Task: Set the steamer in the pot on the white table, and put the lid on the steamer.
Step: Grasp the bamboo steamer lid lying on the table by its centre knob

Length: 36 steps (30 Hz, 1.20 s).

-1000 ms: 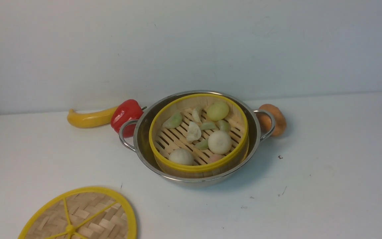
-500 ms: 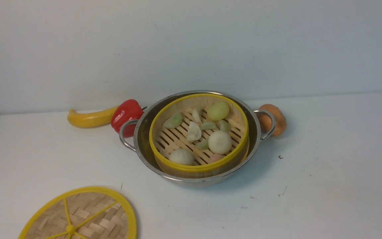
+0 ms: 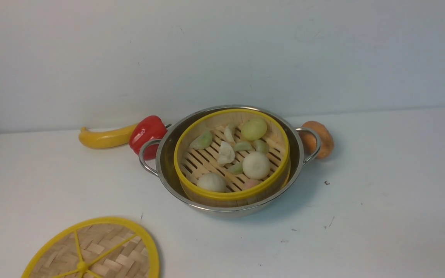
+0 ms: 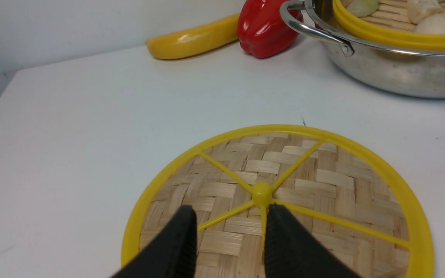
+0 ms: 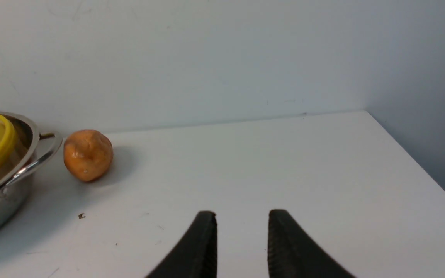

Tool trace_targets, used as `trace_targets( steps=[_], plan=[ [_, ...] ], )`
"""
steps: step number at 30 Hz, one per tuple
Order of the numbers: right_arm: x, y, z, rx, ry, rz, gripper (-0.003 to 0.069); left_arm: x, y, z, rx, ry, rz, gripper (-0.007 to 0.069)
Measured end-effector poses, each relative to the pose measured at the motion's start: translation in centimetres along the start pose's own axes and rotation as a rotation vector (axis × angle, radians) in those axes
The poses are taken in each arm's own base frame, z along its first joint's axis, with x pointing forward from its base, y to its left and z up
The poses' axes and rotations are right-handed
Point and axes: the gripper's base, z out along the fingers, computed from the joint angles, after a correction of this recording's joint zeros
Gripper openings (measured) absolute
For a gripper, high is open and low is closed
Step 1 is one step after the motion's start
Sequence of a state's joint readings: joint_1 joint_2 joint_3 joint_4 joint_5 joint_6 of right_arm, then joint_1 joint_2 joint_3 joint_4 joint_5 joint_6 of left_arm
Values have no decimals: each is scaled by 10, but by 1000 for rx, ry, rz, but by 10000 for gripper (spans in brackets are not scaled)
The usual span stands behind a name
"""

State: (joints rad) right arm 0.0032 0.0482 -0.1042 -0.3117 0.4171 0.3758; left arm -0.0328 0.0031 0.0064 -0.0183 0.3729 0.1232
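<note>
The steamer, a bamboo basket with a yellow rim and pale buns and dumplings, sits inside the shiny steel pot at the middle of the white table. The lid, a flat woven disc with yellow rim and spokes, lies on the table at the front left. In the left wrist view my left gripper is open well above the lid, its fingertips short of the centre knob. My right gripper is open and empty over bare table. Neither gripper shows in the front view.
A yellow banana and a red pepper lie by the pot's left handle. An orange-brown potato lies behind its right handle. A wall runs along the table's back edge, and the right wrist view shows the table's right edge.
</note>
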Motion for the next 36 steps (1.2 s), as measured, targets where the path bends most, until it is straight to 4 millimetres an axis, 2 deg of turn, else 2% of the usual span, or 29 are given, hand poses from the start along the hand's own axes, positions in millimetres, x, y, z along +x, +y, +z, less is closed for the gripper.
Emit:
trace_targets(
  steps=[5,8,9,12,36],
  plan=[
    [6,1,0,-20,11,-4,223,0,0,0,0,0,0,242],
    [16,1,3,-32,35,-10,232,0,0,0,0,-1,0,242],
    [26,2,6,-41,50,-14,237,0,0,0,0,-1,0,242],
    [32,3,8,-52,53,-5,239,0,0,0,0,-1,0,242],
    [29,4,8,-70,15,7,240,0,0,0,0,-1,0,242]
  ],
)
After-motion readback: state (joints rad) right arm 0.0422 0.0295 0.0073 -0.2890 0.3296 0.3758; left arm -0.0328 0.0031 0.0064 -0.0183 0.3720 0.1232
